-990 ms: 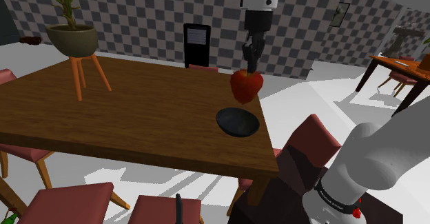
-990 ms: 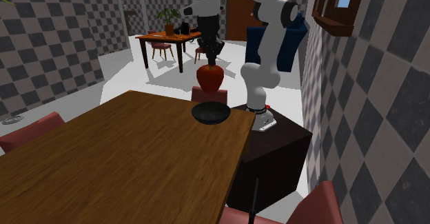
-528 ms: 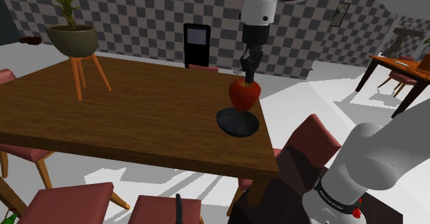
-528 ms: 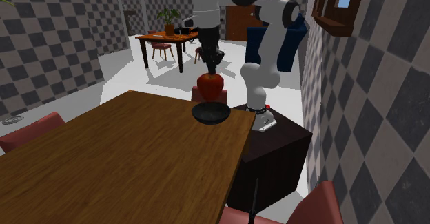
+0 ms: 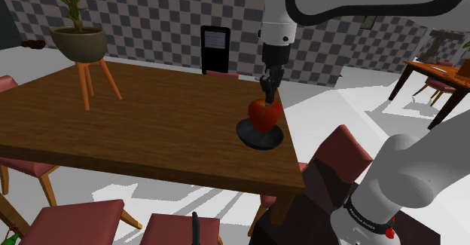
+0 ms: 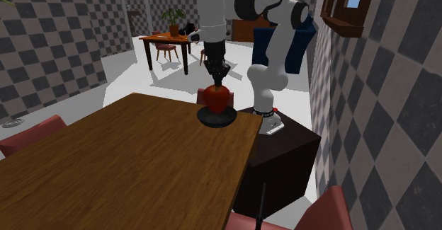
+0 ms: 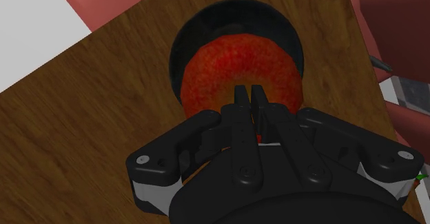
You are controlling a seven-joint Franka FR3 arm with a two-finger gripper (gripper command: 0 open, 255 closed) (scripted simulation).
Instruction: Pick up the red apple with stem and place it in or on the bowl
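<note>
Placement is the step in hand, and by the look of it nearly complete. The red apple (image 5: 264, 114) sits low over the middle of the dark bowl (image 5: 260, 141), its lower half sunk inside the rim, and the bowl stands near the corner of the wooden tabletop (image 5: 151, 123) closest to the robot's stand. Directly above the bowl, the gripper (image 5: 267, 93) points straight down with its fingers drawn to a narrow slit, pinching the crown of the apple. In the wrist view the apple (image 7: 241, 74) sits toward the gripper side of the bowl (image 7: 186, 43), covering the near rim, with the gripper (image 7: 249, 95) clamped at its top. From the second exterior view the apple (image 6: 217, 98) looks seated in the bowl (image 6: 212, 121) under the gripper (image 6: 219, 80), though whether its underside actually touches the bowl's floor cannot be told. The next move calls for a short descent if any gap remains, then opening the fingers and lifting straight up, so the apple is not tipped over the rim.
</note>
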